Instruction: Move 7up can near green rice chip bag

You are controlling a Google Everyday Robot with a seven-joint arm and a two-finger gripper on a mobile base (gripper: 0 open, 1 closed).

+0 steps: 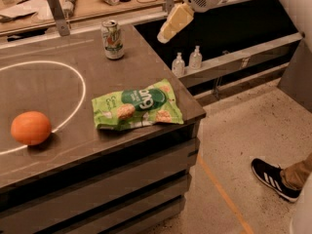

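The 7up can (112, 39) stands upright near the far right edge of the dark table (53, 91). The green rice chip bag (138, 106) lies flat near the table's front right corner, well in front of the can. My gripper (174, 23) hangs in the air to the right of the can, past the table's edge and above it, with its cream-coloured fingers pointing down and to the left. It holds nothing that I can see.
An orange (30, 127) sits at the table's left, by a white painted circle (73, 77). Two clear pump bottles (186, 62) stand on a lower shelf to the right. A person's shoe (273, 178) is on the floor at right. A cluttered counter (78, 1) runs behind.
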